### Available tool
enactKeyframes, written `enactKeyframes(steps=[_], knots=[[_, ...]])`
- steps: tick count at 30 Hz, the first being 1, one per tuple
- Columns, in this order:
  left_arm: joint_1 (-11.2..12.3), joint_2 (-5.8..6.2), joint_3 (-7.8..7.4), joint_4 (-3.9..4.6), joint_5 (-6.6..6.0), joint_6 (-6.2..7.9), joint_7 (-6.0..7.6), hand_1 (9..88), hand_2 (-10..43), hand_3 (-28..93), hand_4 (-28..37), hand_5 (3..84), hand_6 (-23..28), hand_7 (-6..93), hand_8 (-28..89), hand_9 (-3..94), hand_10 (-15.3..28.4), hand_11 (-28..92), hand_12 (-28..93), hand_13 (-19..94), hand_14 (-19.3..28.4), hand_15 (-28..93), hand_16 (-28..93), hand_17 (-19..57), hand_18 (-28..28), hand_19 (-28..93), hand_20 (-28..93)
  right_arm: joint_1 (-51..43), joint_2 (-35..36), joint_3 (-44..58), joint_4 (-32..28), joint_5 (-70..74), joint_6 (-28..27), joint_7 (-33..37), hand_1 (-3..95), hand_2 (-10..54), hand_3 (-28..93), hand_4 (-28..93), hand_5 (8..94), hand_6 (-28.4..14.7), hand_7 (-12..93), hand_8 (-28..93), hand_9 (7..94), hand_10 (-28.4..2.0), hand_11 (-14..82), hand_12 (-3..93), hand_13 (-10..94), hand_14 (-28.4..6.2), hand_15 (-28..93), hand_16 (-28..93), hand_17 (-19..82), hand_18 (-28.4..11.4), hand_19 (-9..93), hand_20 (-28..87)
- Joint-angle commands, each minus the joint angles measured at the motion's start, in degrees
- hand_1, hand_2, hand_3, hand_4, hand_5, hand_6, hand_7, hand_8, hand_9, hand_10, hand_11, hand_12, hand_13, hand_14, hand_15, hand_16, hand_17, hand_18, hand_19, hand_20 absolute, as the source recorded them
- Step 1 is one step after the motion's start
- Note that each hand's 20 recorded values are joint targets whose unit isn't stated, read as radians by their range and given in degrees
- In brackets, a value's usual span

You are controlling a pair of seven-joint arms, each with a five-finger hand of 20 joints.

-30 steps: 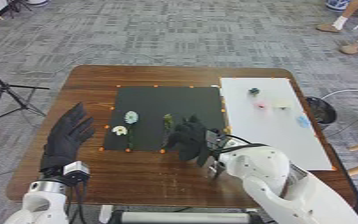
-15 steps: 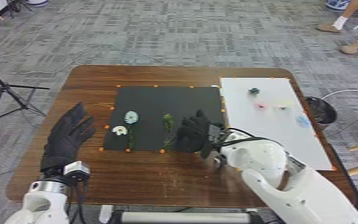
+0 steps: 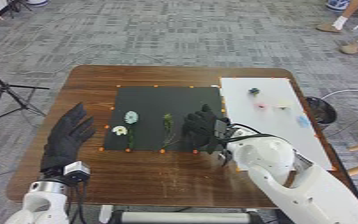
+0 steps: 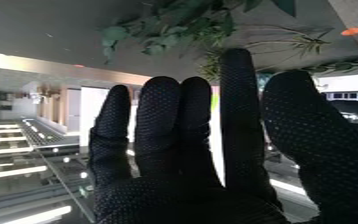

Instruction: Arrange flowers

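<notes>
Three pieces lie on the black mat point(image 3: 158, 95): pale blue flower point(image 3: 131, 117), white flower point(image 3: 119, 130), green sprig point(image 3: 168, 123). Four small blooms point(image 3: 254, 91) lie on the white sheet point(image 3: 278, 142) right of it. Right hand point(image 3: 200, 128), fingers straight, is at the mat's right edge; left hand point(image 3: 64, 140), fingers extended, is left of the mat.

There seem six flowers point(image 3: 131, 117), one sprig point(image 3: 167, 121), two sheets point(image 3: 175, 95).

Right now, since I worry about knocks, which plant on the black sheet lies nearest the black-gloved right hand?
The slender green sprig, just left of the right hand; the pale blue flower and white flower lie farther left.
</notes>
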Motion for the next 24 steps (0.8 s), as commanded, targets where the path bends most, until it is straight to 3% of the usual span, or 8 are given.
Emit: enactKeyframes(steps=[1, 24], knots=[[0.8, -0.26, -0.07, -0.51, 0.16, -0.41, 0.06, 22.8, -5.7, 65, -28.3, 25.5, 1.7, 19.9, -10, 21.7, 9.9, 11, 21, 19, 13.1, 17, 7, -11.8, 21.1, 43, 9, 0.2, 0.9, -0.1, -0.6, -0.3, 0.8, -1.2, 24.0, 3.8, 93, -14, 54.9, 3.3, 28, -16, 33.5, -15.7, 66.1, 53.2, 33, -15.1, 83, 38, 4, -21.8, 67, 50], [-0.1, 0.02, 0.21, -0.26, 0.38, -0.84, 0.16, 22.9, -5.8, 65, -28.3, 25.5, 1.7, 19.9, -10, 21.7, 9.9, 11, 21, 19, 13.0, 17, 7, -11.9, 21.1, 43, 9, 1.7, 1.0, -3.5, 2.3, -6.3, 0.0, -0.4, 23.6, 3.9, 93, -14, 56.2, 2.2, 26, -17, 33.6, -15.8, 66.0, 53.1, 33, -15.5, 83, 38, 4, -22.0, 67, 50]])
